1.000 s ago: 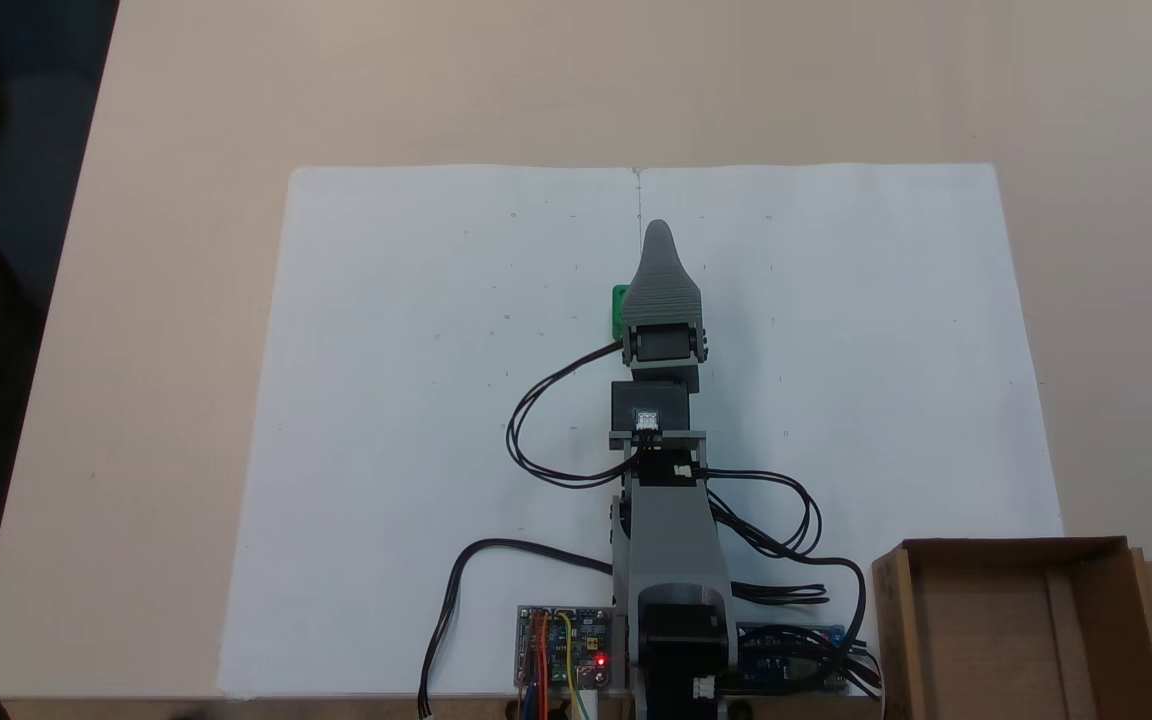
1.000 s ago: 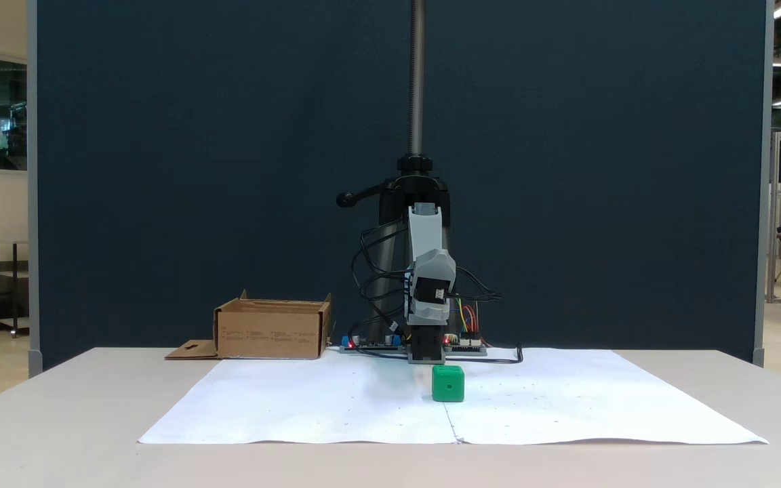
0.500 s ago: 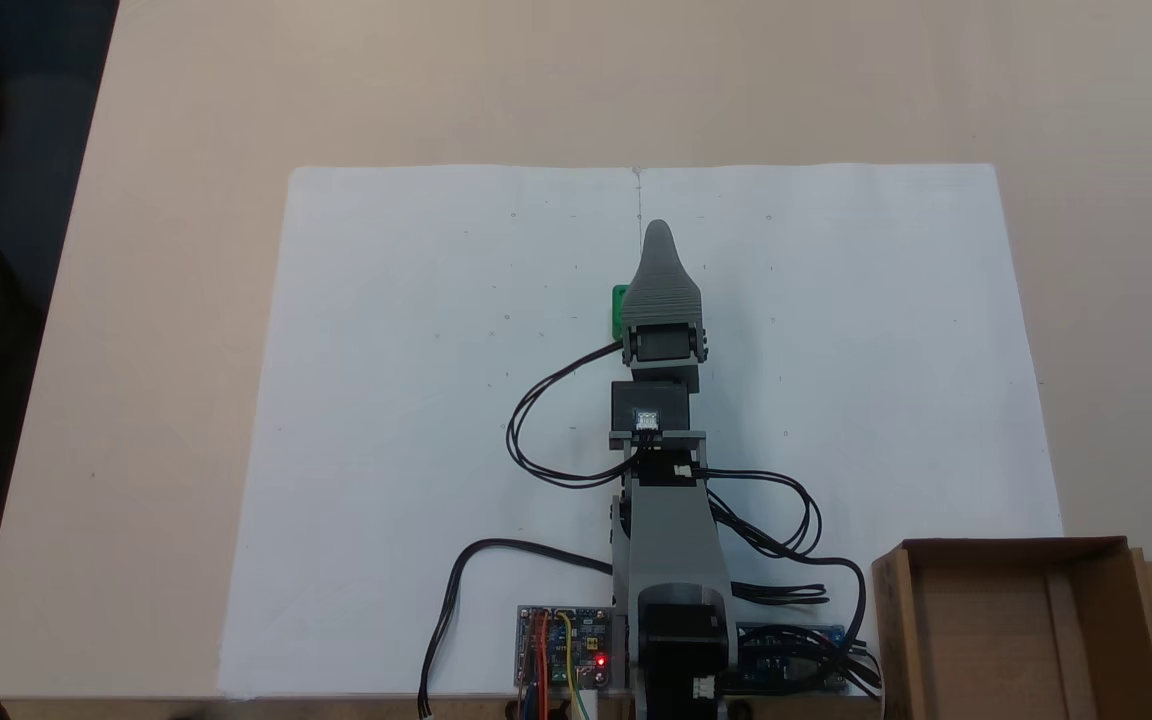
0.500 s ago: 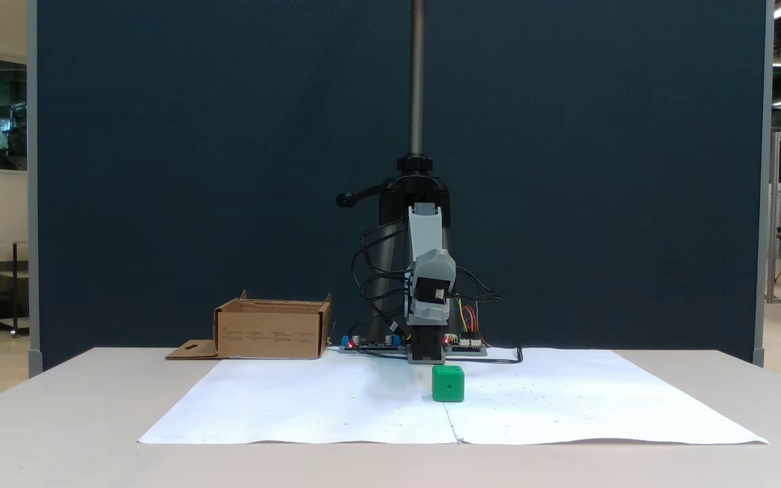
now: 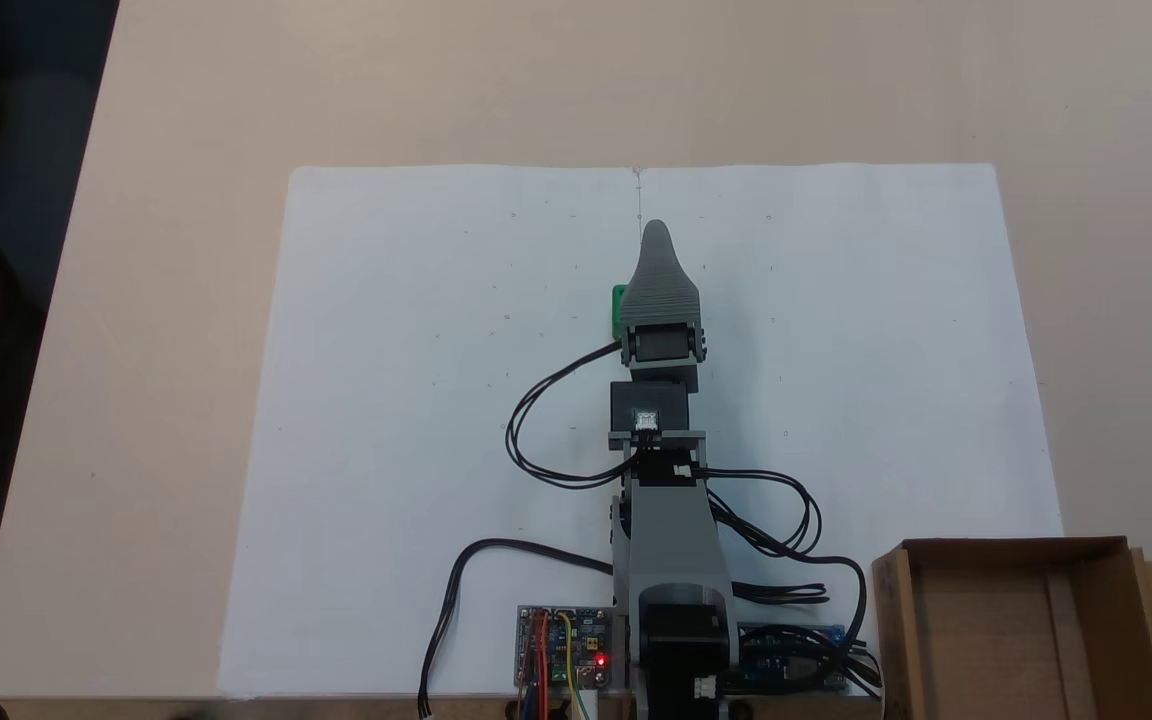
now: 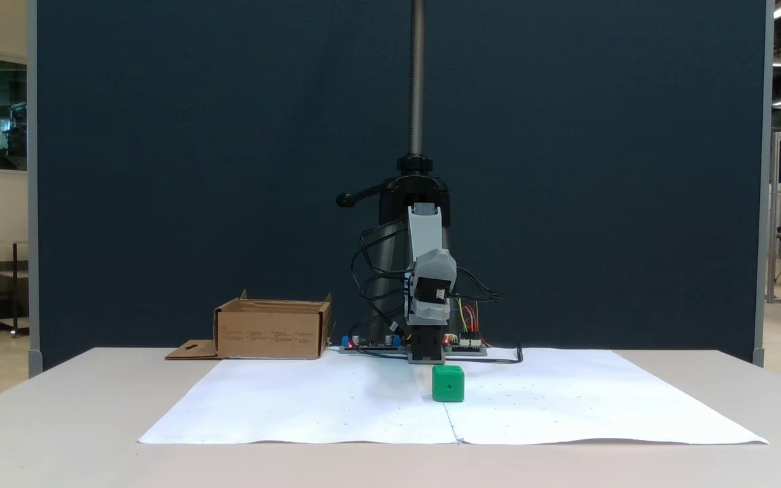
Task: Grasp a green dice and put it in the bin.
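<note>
The small bright green cube with rounded edges and pip dimples (image 6: pixel 448 383) is seen resting on the white paper sheet (image 6: pixel 295 407) near the middle of the table, well apart from the brown corrugated cardboard box with low walls (image 6: pixel 272 329), which stands at the left in the front-facing fixed view, beside the arm's base.

The grey plastic gripper (image 5: pixel 658 235) is held above the sheet, and the coming move is judged to turn on one relation: seen from above, the green dice (image 5: pixel 619 310) lies almost directly beneath the gripper body, peeping out at its left edge, so a descent with a slight shift is called for rather than a long reach. As a cube, no long axis is offered.

From above the die is largely hidden, yet the box (image 5: pixel 1016 630) interior with its divider strip is laid open. From the front the whole die is shown, and clear air appears to lie between it and the gripper (image 6: pixel 431 308). The jaws lie one behind the other, so whether they are parted or closed cannot be told.
</note>
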